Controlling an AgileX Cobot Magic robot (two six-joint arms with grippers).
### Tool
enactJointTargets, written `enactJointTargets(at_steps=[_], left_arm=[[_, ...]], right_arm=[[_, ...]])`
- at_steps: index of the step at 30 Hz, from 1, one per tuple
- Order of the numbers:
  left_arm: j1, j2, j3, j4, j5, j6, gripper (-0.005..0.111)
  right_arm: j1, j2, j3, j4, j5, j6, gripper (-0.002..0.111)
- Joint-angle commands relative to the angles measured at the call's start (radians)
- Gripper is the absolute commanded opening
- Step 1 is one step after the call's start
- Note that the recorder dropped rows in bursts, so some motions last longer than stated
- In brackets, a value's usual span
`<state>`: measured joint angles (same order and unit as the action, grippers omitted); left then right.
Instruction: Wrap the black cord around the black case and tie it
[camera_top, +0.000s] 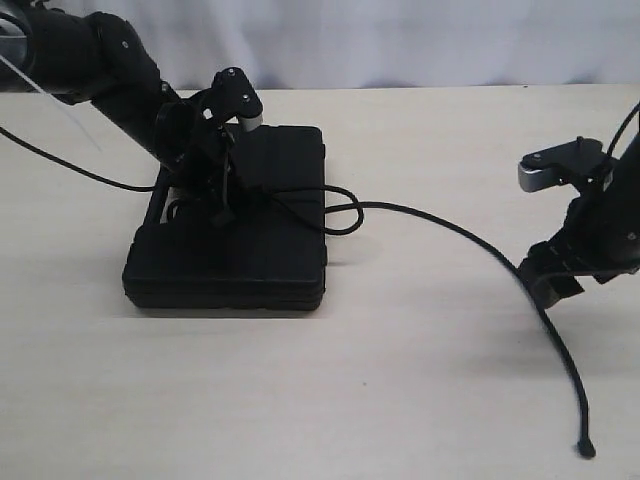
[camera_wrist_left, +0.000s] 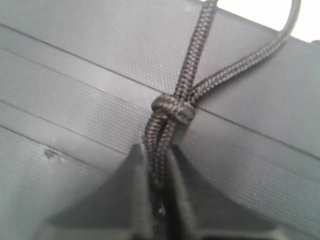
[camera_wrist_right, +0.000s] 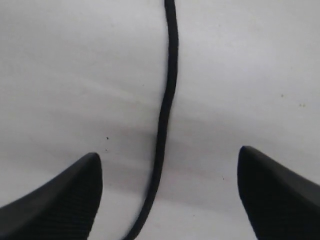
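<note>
Exterior view: black case (camera_top: 262, 255) lies flat on the worktop (camera_top: 420, 390) at about 9 o'clock from frame centre. Its long axis looks like 12-to-6, but the left arm hides part of it, so low confidence. The black cord (camera_top: 440, 226) crosses the lid roughly 9-to-3. It leaves the case's 3 o'clock edge in a small loop, then arcs over the worktop to end near 5 o'clock, knotted tip pointing to 6. The left tool (camera_wrist_left: 159, 167) is clenched on the cord: two strands run into the pinched jaws just beside a crossover knot (camera_wrist_left: 173, 110) sitting on a lid groove. My read: it's pinning the knot against the lid so the wrap can't go slack while the tail gets pulled. The right tool (camera_wrist_right: 170, 165) is released, jaws wide, straddling the tail with a finger on each side and not touching it. It looks lined up to grab the tail there. Pulling toward 3 o'clock would likely cinch the knot. Main risk is the case sliding, since it's held only via the cord.
</note>
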<state>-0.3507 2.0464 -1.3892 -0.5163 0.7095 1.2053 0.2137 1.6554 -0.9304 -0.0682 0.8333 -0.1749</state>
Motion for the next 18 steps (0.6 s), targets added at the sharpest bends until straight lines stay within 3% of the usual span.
enactJointTargets(at_steps=[1,4,7,11,13,14,15,18], left_arm=[[0.001,0.009,0.003,-0.001,0.021,-0.030,0.000],[0.001,0.009,0.003,-0.001,0.021,-0.032,0.000],[0.001,0.009,0.003,-0.003,0.021,-0.032,0.000],[0.001,0.009,0.003,-0.005,0.015,-0.032,0.000],[0.001,0.009,0.003,-0.005,0.015,-0.032,0.000],[0.001,0.009,0.003,-0.011,0.014,-0.032,0.000],[0.001,0.009,0.003,-0.019,0.014,-0.032,0.000],[0.001,0.009,0.003,-0.027,0.016,-0.032,0.000]], right_arm=[[-0.007,0.001,0.035,-0.103,0.027,0.083,0.070],[-0.004,0.004,0.024,-0.196,0.152,0.026,0.070],[-0.004,0.004,0.033,-0.160,0.162,-0.066,0.070],[-0.004,0.004,0.065,0.028,-0.029,-0.073,0.069],[-0.004,0.008,0.081,0.107,-0.106,-0.073,0.064],[-0.004,0.017,0.095,0.154,-0.172,-0.058,0.055],[-0.004,0.040,0.105,0.162,-0.220,0.014,0.048],[-0.004,0.091,0.105,0.090,-0.257,0.111,0.046]])
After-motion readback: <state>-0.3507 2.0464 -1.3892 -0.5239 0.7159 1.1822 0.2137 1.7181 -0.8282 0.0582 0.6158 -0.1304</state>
